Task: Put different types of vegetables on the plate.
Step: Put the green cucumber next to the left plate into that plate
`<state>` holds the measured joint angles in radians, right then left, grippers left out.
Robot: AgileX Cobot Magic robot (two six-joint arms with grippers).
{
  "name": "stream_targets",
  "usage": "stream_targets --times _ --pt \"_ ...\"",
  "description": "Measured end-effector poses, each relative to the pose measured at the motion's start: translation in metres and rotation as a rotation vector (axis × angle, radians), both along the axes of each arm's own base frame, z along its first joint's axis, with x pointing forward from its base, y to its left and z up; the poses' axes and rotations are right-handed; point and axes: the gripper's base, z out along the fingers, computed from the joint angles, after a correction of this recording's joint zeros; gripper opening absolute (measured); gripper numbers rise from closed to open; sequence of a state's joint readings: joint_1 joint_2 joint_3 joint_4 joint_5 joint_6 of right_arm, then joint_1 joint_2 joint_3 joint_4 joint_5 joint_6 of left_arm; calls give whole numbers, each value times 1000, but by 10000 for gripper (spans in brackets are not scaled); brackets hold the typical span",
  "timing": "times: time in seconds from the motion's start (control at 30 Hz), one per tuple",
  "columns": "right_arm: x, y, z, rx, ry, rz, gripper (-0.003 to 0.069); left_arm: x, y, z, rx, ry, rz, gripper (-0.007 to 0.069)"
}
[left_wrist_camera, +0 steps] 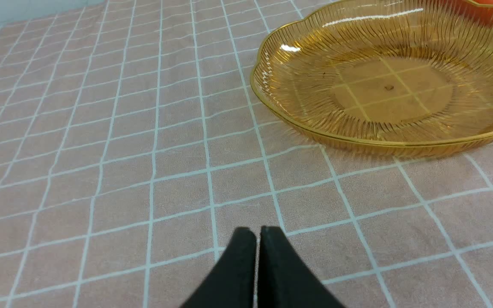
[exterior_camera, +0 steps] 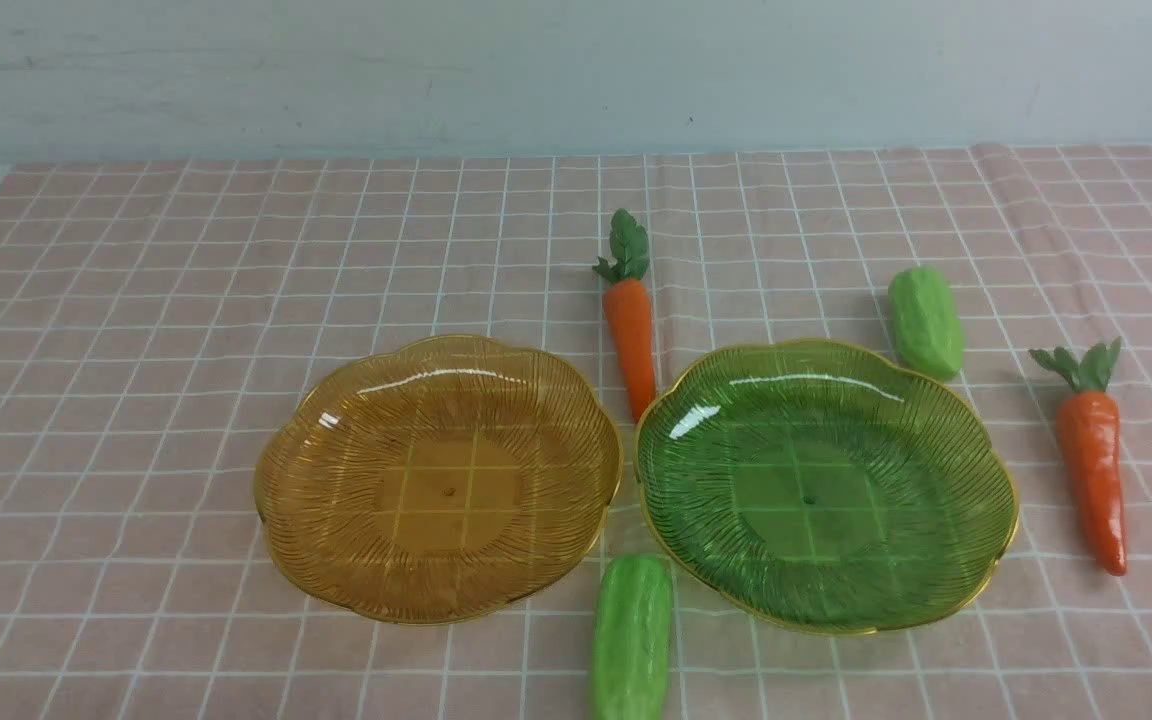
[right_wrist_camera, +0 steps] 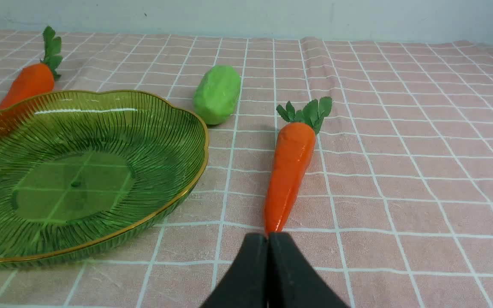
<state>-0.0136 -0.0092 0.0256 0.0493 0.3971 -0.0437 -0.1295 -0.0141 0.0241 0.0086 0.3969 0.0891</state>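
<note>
Nearest the front edge of the tabletop lies the near gourd (exterior_camera: pixel 631 640), light green and ridged, pointing lengthwise toward the far edge, its close end cut off by the picture. Its far end sits before the gap between the two plates, just beside the green one's rim. Toward the left edge, the left gripper (left_wrist_camera: pixel 257 234) is seen only from its own wrist camera; its black fingers are pressed together with nothing between them, above the bare pink checked cloth (exterior_camera: pixel 116 400) covering the table. Just left of the table's middle rests the amber plate (exterior_camera: pixel 296 450), translucent, ribbed and scalloped with a gold rim, the cloth's white lines showing through its floor. Its right rim nearly meets the green plate (exterior_camera: pixel 996 470), of the same shape, right of the middle. Behind the gap between them lies the middle carrot (exterior_camera: pixel 629 335), leafy top toward the far edge, tip close to the green plate's rim. Just beside that plate's far right rim lies the far gourd (exterior_camera: pixel 926 320). Nearer the right edge, apart from the plate, lies the right carrot (exterior_camera: pixel 1094 470), leaves toward the far edge, tip toward the front. The right gripper (right_wrist_camera: pixel 268 238), likewise shown only by its wrist camera, is clamped closed on nothing, its fingertips well above the table and short of that carrot's tip. All four lie on the cloth, outside both plates
</note>
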Motion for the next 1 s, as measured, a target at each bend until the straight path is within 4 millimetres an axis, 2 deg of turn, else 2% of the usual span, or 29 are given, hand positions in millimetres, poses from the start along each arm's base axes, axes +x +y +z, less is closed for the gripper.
stream_targets --times 0.57,0.63,0.83,0.93,1.0 --pt "0 0 0 0 0 0 -15 1 1 1 35 -26 0 -3" --pt "0 0 0 0 0 0 -15 2 -1 5 -64 -64 13 -3" --pt "0 0 0 0 0 0 -15 4 -4 25 -608 -199 68 -3" --pt "0 0 0 -7 0 -1 -15 5 -2 32 -705 -266 79 -3" --pt "0 -1 0 -28 0 -1 -15 4 2 41 -756 -378 89 -3"
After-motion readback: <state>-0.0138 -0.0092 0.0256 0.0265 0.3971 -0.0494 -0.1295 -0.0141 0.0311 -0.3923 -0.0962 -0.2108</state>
